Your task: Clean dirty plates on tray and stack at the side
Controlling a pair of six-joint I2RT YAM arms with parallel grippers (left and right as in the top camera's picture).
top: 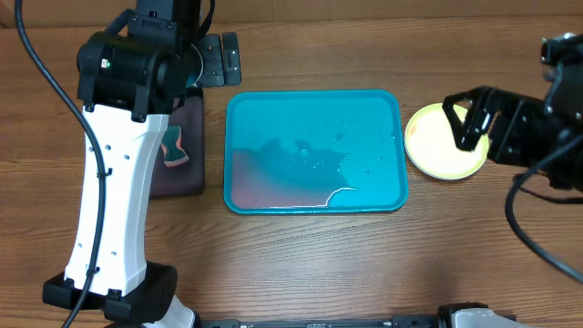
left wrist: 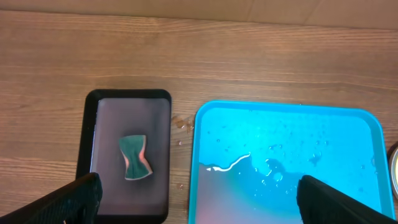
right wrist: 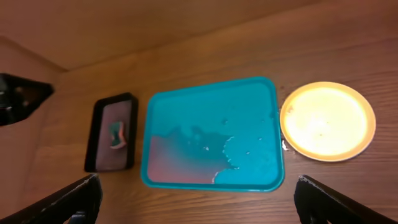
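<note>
The turquoise tray (top: pixel 273 118) lies mid-table with no plate on it, only a pinkish puddle and water drops; it also shows as the tray (left wrist: pixel 348 134) and the tray (right wrist: pixel 249 99). A yellow-green plate (top: pixel 428 150) sits on the table just right of the tray, seen whole as the plate (right wrist: pixel 328 121). My right gripper (top: pixel 466 123) hovers open over that plate's right part; in its wrist view the gripper (right wrist: pixel 205 202) holds nothing. My left gripper (top: pixel 219 59) is at the back left, open and empty, and its wrist view shows the gripper (left wrist: pixel 199 205) with jaws wide apart.
A small black tray (top: pixel 196 178) left of the turquoise one holds a green-and-pink sponge (top: pixel 173 150), also seen as the sponge (left wrist: pixel 135 157). The left arm's white link (top: pixel 114 200) crosses the table's left side. Water drops lie between the two trays.
</note>
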